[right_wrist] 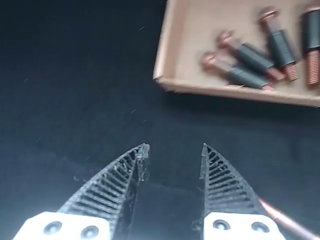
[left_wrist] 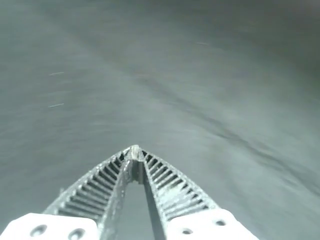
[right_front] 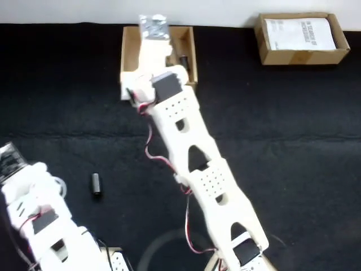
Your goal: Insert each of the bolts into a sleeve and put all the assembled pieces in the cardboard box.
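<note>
Lying alone on the black mat [right_front: 293, 141], one dark sleeve [right_front: 96, 184] sits between the two arms, with assembled pieces already in the cardboard box [right_front: 128, 52].
At the near left corner is the left arm [right_front: 42, 220]; the left gripper [left_wrist: 134, 151] has its jaws closed tip to tip on nothing, above bare mat. Just right of that arm lies the loose sleeve, touching neither arm. Further right, the right arm [right_front: 194, 152] stretches to the cardboard box at the far edge. The right gripper [right_wrist: 175, 148] has its jaws spread apart with nothing between them, above the mat near the box's wall. Inside lie four copper bolts [right_wrist: 223, 38], each in a dark sleeve. At far right stands a second cardboard box [right_front: 302, 57] holding a printed sheet [right_front: 299, 33].
</note>
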`<act>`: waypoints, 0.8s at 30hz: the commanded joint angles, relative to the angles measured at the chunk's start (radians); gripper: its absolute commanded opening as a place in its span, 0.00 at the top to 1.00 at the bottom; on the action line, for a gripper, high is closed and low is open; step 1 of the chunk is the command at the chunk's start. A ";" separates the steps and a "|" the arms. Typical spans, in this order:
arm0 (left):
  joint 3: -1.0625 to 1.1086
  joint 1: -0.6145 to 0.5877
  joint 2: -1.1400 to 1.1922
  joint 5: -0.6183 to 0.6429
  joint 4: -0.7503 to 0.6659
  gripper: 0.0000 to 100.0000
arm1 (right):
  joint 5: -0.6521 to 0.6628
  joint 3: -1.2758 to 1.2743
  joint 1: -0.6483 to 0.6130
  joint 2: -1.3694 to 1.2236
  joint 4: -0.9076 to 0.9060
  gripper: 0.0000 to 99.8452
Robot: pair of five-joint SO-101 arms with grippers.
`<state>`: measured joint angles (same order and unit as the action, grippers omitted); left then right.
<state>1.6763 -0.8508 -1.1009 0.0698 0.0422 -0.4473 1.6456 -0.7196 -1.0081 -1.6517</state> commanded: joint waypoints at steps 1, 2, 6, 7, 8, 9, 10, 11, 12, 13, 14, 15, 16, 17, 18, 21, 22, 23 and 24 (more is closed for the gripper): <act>0.013 -0.173 -0.015 -0.009 -0.020 0.98 | -0.012 0.114 -0.091 -0.030 -0.010 0.85; 0.013 -0.217 -0.015 -0.029 -0.021 0.98 | -0.012 0.114 -0.124 -0.050 -0.012 0.85; 0.015 -0.371 -0.015 -0.192 -0.025 0.98 | -0.014 0.117 -0.226 -0.133 -0.045 0.85; 0.015 -0.403 -0.015 -0.216 -0.025 0.98 | -0.014 0.117 -0.245 -0.148 -0.048 0.85; 0.015 -0.429 -0.016 -0.232 -0.025 0.98 | -0.021 0.117 -0.259 -0.162 -0.050 0.85; 0.015 -0.453 -0.016 -0.241 -0.025 0.98 | -0.043 0.117 -0.269 -0.173 -0.047 0.85; 0.015 -0.473 -0.016 -0.249 -0.021 0.98 | -0.068 0.117 -0.278 -0.183 -0.045 0.85; 0.015 -0.490 -0.016 -0.250 -0.020 0.98 | -0.089 0.117 -0.288 -0.197 -0.045 0.85; 0.015 -0.503 -0.015 -0.255 -0.020 0.98 | -0.101 0.116 -0.298 -0.205 -0.045 0.85; 0.015 -0.515 -0.015 -0.255 -0.020 0.98 | -0.109 0.116 -0.309 -0.216 -0.045 0.85; 0.015 -0.529 -0.015 -0.255 -0.018 0.98 | -0.112 0.116 -0.320 -0.228 -0.045 0.85; 0.015 -0.541 -0.015 -0.253 -0.018 0.98 | -0.112 0.117 -0.329 -0.240 -0.047 0.85; 0.015 -0.555 -0.012 -0.253 -0.018 0.98 | -0.112 0.117 -0.340 -0.249 -0.047 0.85; 0.015 -0.565 -0.008 -0.253 -0.017 0.98 | -0.112 0.117 -0.351 -0.257 -0.047 0.85; 0.015 -0.575 -0.008 -0.252 -0.009 0.98 | -0.112 0.116 -0.361 -0.263 -0.047 0.85; 0.015 -0.581 -0.008 -0.250 0.072 0.98 | -0.112 0.116 -0.401 -0.268 -0.047 0.85; 0.015 -0.579 -0.015 -0.250 0.097 0.98 | -0.112 0.116 -0.414 -0.266 -0.047 0.85; 0.015 -0.575 -0.016 -0.250 0.106 0.98 | -0.112 0.116 -0.426 -0.260 -0.048 0.85; 0.015 -0.572 -0.016 -0.250 0.103 0.98 | -0.112 0.113 -0.433 -0.248 -0.051 0.85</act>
<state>1.6763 -1.4216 -1.1024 -0.1757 0.1250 -0.5516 1.6517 -1.1247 -1.2889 -1.6932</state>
